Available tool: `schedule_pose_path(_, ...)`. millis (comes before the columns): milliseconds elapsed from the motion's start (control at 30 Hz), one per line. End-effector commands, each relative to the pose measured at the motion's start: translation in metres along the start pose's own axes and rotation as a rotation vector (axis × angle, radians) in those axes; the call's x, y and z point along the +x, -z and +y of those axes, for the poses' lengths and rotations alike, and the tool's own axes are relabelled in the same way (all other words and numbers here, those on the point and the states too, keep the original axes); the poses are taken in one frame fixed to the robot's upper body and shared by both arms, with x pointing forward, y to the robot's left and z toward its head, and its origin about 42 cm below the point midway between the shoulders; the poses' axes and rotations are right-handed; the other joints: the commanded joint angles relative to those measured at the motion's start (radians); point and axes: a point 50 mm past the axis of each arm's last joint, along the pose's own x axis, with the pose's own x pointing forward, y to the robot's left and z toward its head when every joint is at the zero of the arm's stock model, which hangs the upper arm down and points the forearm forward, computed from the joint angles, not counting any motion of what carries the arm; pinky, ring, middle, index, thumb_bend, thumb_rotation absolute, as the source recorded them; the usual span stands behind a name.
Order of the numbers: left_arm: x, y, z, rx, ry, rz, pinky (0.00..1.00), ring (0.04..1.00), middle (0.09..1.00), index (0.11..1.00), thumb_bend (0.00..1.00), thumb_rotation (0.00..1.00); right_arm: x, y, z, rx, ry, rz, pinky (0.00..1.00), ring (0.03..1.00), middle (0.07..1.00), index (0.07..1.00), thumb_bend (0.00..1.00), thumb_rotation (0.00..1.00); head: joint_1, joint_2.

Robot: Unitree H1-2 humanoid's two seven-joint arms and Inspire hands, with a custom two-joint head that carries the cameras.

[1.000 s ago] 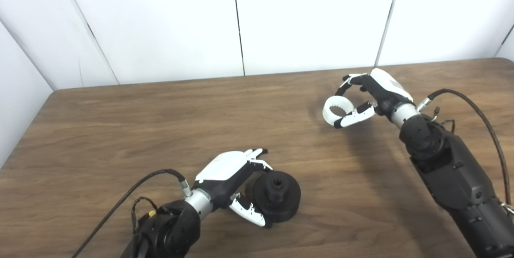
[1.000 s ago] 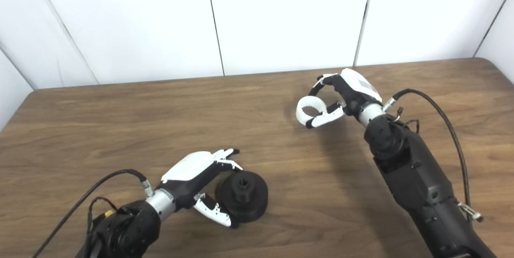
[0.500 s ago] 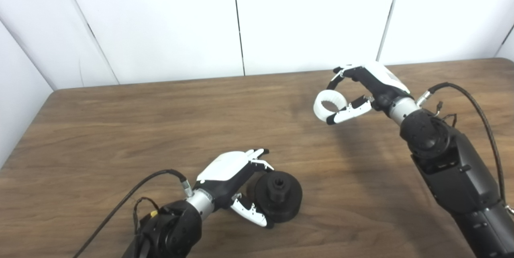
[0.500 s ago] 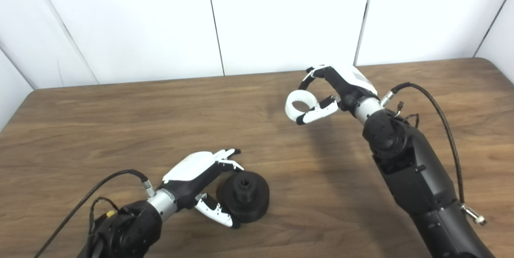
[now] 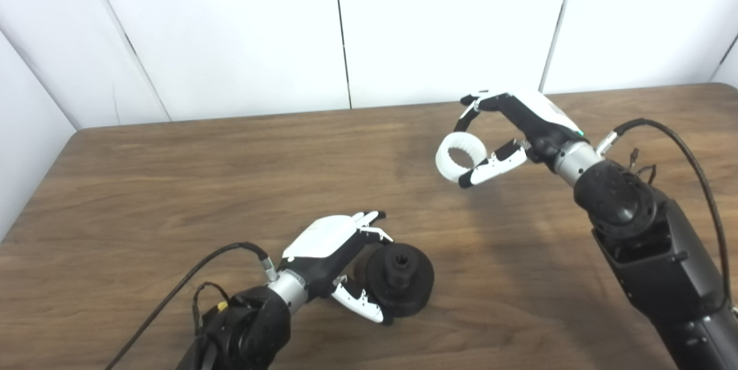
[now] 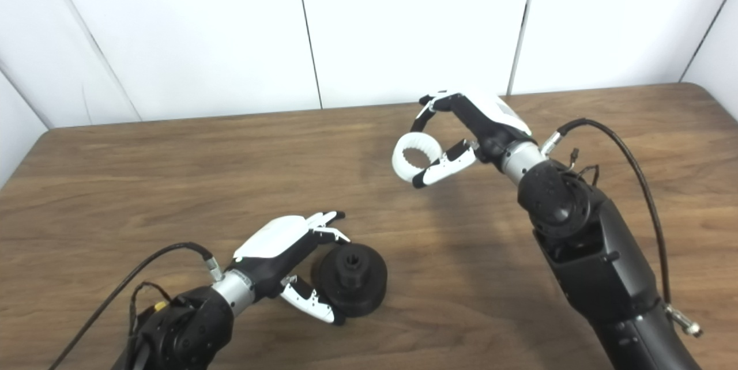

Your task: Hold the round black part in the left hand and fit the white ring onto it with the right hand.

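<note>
The white ring (image 5: 459, 156), ribbed inside, hangs above the worktop (image 5: 173, 174), hole facing the camera, pinched by the right hand (image 5: 522, 131). The round black part (image 5: 400, 279) lies flat, socket up, the left hand (image 5: 334, 255) fingers (image 5: 357, 304) cupping its side.

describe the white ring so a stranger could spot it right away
Start at the wooden table and follow the right arm up to the right hand. The white ring is pinched there, above the tabletop: the only pale hoop, unlike the black part.
</note>
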Motion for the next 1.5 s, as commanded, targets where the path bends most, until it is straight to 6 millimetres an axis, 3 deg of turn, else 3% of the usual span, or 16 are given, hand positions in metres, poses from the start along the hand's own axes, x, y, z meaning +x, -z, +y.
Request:
schedule_pose_path(0,0.003,-0.004,0.012,0.023,-0.043,-0.016,0.93,1.0,1.0,0.701,0.94,0.26,0.0,-0.02,-0.012,-0.021,0.036,-0.091,0.89,0.931,0.852,0.49,0.52,0.15,0.0,0.0)
schedule_pose_path(900,0.002,-0.003,0.013,0.026,-0.05,-0.012,0.97,1.0,1.0,0.702,0.94,0.27,-0.034,-0.065,0.015,-0.01,-0.067,-0.213,0.83,0.929,0.854,0.489,0.53,0.14,0.003,0.005)
schedule_pose_path(1100,0.003,-0.004,0.012,0.023,-0.051,-0.01,0.92,1.0,1.0,0.701,0.94,0.26,-0.041,-0.069,0.021,-0.015,-0.088,-0.219,0.82,0.936,0.853,0.489,0.53,0.15,0.002,0.004)
schedule_pose_path(1467,0.003,-0.004,0.013,0.027,-0.05,-0.012,0.94,1.0,1.0,0.701,0.94,0.28,-0.05,-0.073,0.025,-0.028,-0.118,-0.224,0.82,0.947,0.856,0.489,0.53,0.15,0.005,0.01)
